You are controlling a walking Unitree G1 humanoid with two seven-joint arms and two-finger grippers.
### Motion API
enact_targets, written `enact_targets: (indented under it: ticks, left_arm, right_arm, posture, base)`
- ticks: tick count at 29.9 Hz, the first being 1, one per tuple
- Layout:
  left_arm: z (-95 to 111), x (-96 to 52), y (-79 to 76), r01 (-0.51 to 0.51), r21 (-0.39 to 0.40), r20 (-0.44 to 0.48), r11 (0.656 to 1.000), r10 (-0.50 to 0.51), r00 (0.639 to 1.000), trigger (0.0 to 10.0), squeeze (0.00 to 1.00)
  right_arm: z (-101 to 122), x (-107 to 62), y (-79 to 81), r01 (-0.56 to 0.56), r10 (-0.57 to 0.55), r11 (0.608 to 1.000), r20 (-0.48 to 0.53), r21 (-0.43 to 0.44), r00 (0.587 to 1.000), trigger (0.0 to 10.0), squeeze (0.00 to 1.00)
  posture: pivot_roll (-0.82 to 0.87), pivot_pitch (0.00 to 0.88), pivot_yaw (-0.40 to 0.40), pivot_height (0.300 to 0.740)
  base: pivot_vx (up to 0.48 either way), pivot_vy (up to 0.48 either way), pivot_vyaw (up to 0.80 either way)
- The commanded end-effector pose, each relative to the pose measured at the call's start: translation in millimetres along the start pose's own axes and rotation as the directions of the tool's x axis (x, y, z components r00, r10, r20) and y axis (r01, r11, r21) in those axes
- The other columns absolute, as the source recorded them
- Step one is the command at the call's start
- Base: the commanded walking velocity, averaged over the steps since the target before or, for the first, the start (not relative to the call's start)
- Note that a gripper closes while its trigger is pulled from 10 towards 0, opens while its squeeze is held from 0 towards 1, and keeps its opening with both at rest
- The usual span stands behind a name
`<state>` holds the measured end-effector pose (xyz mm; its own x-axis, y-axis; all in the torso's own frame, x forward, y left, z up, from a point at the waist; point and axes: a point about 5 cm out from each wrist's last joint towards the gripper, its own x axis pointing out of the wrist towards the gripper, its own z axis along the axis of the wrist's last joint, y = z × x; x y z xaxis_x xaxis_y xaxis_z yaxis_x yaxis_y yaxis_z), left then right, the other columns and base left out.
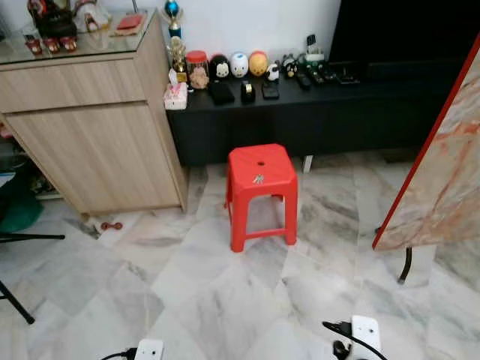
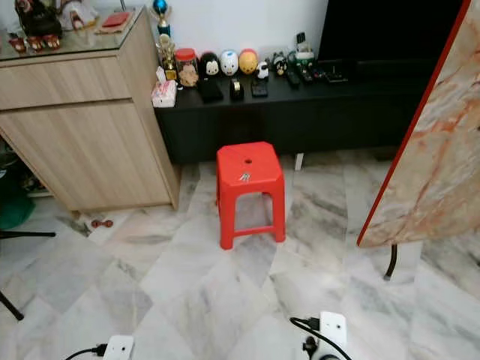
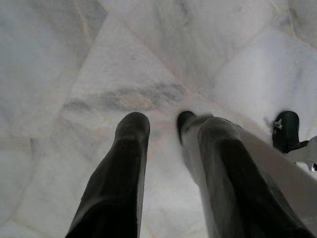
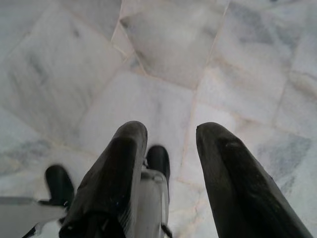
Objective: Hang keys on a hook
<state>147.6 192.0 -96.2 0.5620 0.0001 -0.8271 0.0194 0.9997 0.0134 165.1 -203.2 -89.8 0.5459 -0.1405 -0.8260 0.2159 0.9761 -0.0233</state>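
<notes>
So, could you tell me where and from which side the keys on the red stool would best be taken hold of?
The keys lie flat in a small bunch near the middle of the red stool seat, just before its round hole. Probably best to come straight down from above and pinch across the bunch, since nothing stands up to grip from the side. Which part is ring or blade is too small to tell.

Red plastic stool (image 1: 260,180) on grey-veined marble floor (image 1: 187,300). Behind it, long black low cabinet (image 1: 315,112) topped with 3 round character figurines (image 1: 238,65); light wooden cupboard (image 1: 90,120) beside.
</notes>
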Motion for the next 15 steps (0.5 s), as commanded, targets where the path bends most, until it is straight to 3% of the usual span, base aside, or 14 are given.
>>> enact_targets:
  ticks: [1,15]
  left_arm:
    - [-3.9,-1.6,5.3,-0.010,0.019,-0.013,1.000,0.010,1.000,10.0,0.00]
    - [-2.3,-1.6,7.6,-0.009,0.017,-0.007,1.000,0.009,1.000,10.0,0.00]
  right_arm:
    - [1.6,0.5,6.9,-0.017,0.017,1.000,0.005,0.006,1.000,10.0,0.00]
    - [1.7,0.5,7.7,-0.022,0.022,1.000,0.006,0.005,1.000,10.0,0.00]
  posture:
    - [-0.11,0.000,0.012,0.738]
    - [-0.10,0.000,0.012,0.738]
  base:
    - [0.000,0.240,0.00]
    - [0.000,0.017,0.00]
